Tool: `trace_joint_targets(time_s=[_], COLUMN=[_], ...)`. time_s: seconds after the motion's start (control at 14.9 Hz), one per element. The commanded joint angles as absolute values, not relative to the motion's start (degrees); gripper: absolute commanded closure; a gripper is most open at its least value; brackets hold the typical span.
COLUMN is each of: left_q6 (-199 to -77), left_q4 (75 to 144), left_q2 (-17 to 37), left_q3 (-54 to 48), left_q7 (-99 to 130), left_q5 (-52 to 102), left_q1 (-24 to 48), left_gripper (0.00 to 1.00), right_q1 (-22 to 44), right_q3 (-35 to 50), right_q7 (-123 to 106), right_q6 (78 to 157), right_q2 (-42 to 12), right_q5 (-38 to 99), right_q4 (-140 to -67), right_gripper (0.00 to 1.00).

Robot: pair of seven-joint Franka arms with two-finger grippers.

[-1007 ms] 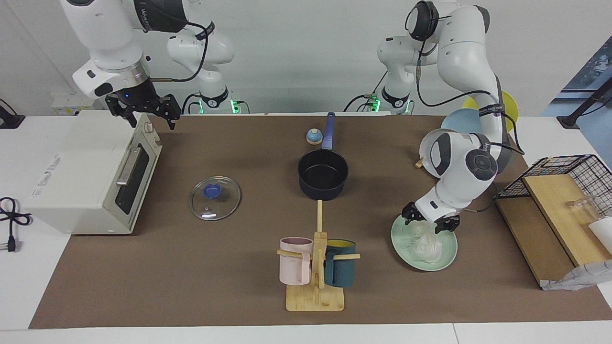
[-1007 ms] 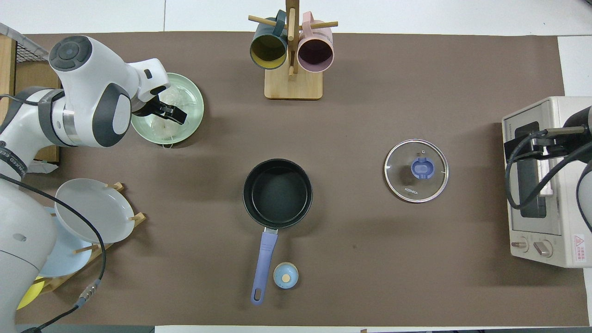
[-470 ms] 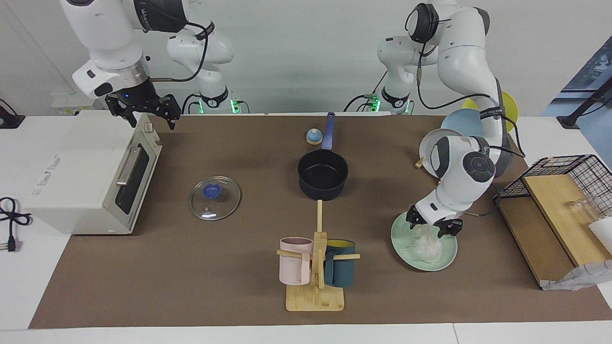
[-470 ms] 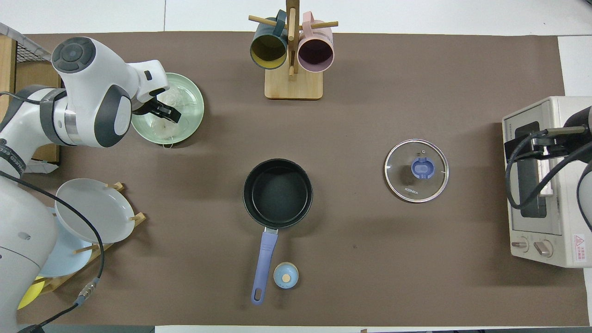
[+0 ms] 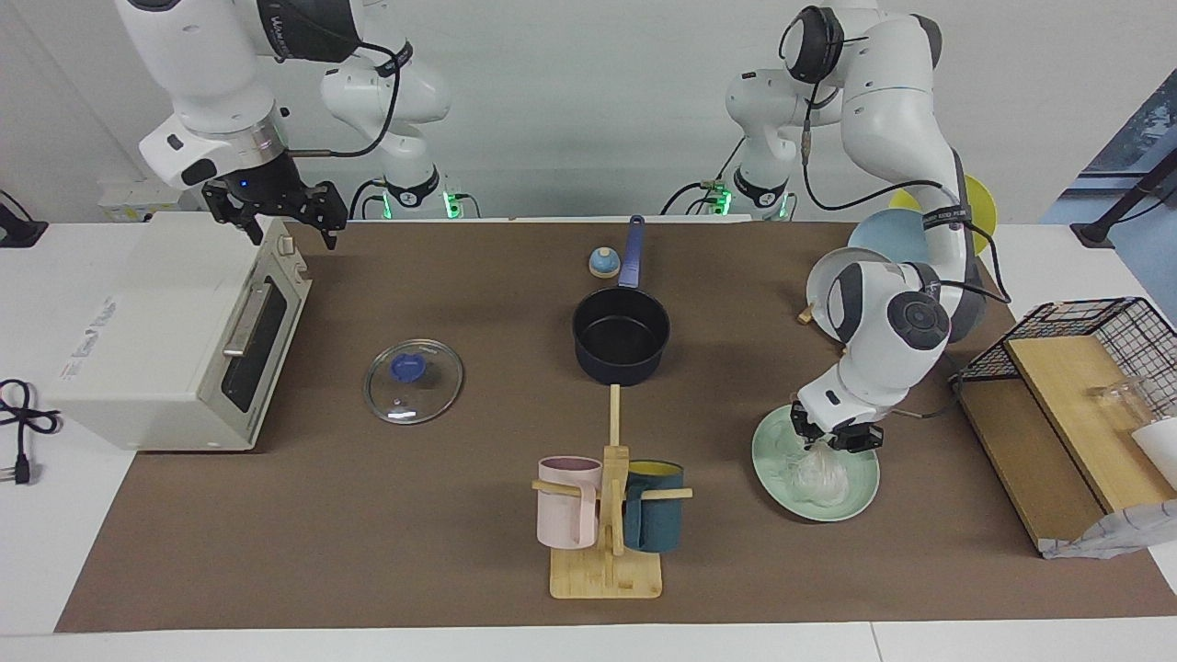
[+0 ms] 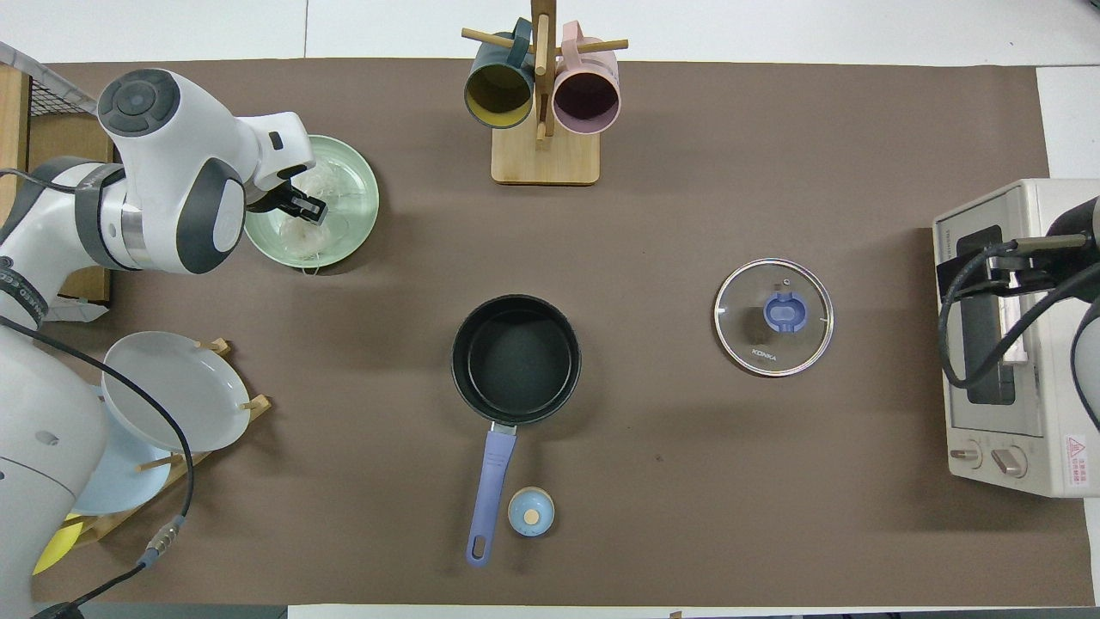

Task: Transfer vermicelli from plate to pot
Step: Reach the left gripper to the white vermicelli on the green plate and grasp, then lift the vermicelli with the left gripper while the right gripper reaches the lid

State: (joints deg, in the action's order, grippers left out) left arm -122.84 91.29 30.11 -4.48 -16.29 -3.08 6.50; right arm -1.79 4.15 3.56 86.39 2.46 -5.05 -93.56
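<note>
Two end effectors show. At the left arm's end of the worktop (image 5: 368, 552), the left end effector (image 5: 830, 443) is down in the mint-green plate (image 5: 860, 496), its fingertips still closing on the top of the vermicelli (image 5: 818, 475), a pale wispy clump that lies on the plate. The right end effector (image 5: 276, 210) hangs with its fingers spread over the top front edge of the cream toaster oven (image 5: 165, 331) at the right arm's end, holding nothing. Out from the plate, toward the middle of the worktop and nearer to the robots, stands the dark navy pot (image 5: 622, 336), its inside bare and its long blue handle pointing toward the robots, with a small blue bell (image 5: 603, 263) just beside the handle. A glass lid (image 5: 414, 381) with a blue knob lies flat between the pot and the oven. Farther from the robots than the pot, a wooden mug stand (image 5: 609, 542) carries a pink mug (image 5: 568, 501) and a dark teal mug (image 5: 655, 515). A brown mat covers the worktop, with white surface showing around its edges. By the left arm's base a rack holds a grey plate (image 6: 163, 391) and a light-blue plate (image 5: 883, 232); a black wire basket (image 5: 1094, 340) sits past the mat's edge. A plain pale wall rises at the robots' backs.
</note>
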Motion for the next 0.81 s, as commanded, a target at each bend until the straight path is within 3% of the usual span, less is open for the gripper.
trace_joint_targets(time_s=[0.0, 0.13, 0.34, 0.54, 0.74], left_q6=[-114.74, -104.81, -99.51, -91.16, -86.32], left_q4=[86.68, 80.97, 80.59, 80.94, 83.93], left_q2=[28.83, 26.99, 21.2, 14.79, 9.94], left_q3=[-4.22, -4.04, -4.3, -6.06, -6.59], left_q7=[-16.7, -15.65, -4.61, 5.06, 13.43], left_q5=[-0.02, 4.11, 8.35, 10.72, 12.03], left_q1=[6.33, 6.15, 7.12, 9.13, 15.62], left_gripper=[1.0, 1.0, 1.0, 1.0, 1.0], right_q1=[-1.06, -1.06, -0.62, -0.53, 0.87], right_q3=[3.87, 3.95, 4.22, 4.22, 4.31], right_q7=[1.85, 1.67, 1.49, -0.08, -0.27], right_q6=[86.66, 86.66, 88.84, 98.41, 107.9], right_q2=[3.25, 3.34, 3.34, 3.69, 1.42], right_q5=[-3.69, -3.69, -0.55, 1.67, 1.76], right_q4=[-94.57, -94.66, -95.36, -103.07, -109.93], right_gripper=[0.0, 0.0, 0.0, 0.0, 0.0])
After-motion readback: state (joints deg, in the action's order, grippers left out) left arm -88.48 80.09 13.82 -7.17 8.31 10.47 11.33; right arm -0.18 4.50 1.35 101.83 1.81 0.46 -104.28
